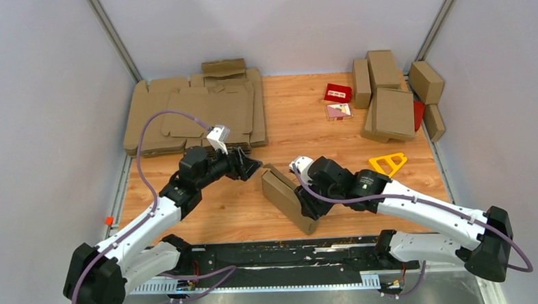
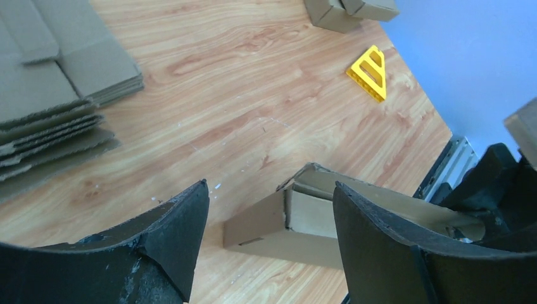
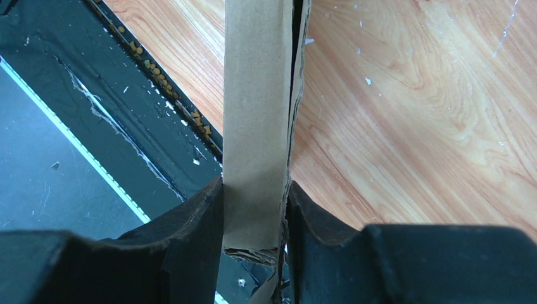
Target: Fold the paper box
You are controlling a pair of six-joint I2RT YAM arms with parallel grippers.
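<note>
On the table [image 1: 299, 123] — one paper box [image 1: 285, 196] clamped by the right gripper [image 3: 254, 196], left gripper [image 2: 271, 187] spread apart, one yellow triangle [image 1: 388, 164].

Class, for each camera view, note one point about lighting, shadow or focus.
Top external: even light, sharp, faint shadows on the table. Left wrist: left fingers dark, yellow triangle beyond crisp. Right wrist: right fingers, shut on the paper box, dark and soft; wood grain clear.

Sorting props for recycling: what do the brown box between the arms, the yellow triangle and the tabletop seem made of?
The paper box looks like matte brown corrugated cardboard, with a ragged, layered edge. The yellow triangle is probably moulded plastic, being evenly coloured and smooth. The table is wood or wood-look laminate, with visible grain and a slight sheen.
</note>
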